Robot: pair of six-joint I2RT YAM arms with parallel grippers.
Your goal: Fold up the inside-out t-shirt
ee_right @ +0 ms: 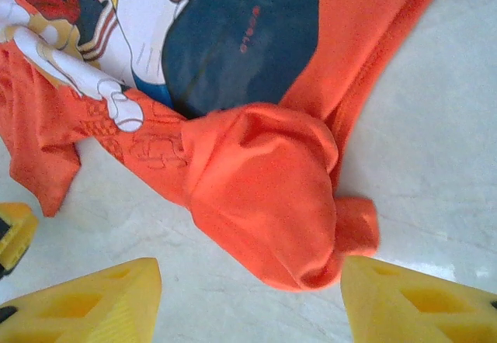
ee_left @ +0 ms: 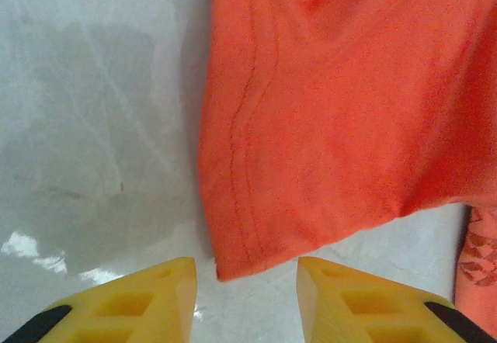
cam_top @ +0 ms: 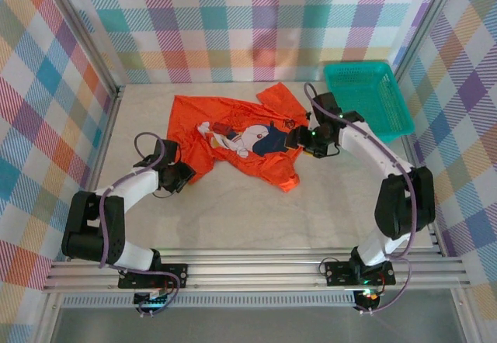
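A: Orange t-shirt crumpled on the far half; bare tabletop nearer the bases.
B: Left gripper spread, hem corner at its tips. Right gripper spread wide at a bunched fold; teal basket just beyond.

Orange t-shirt corner before parted gripper

Near table lies open; t-shirt covers the middle, teal basket the far right corner.
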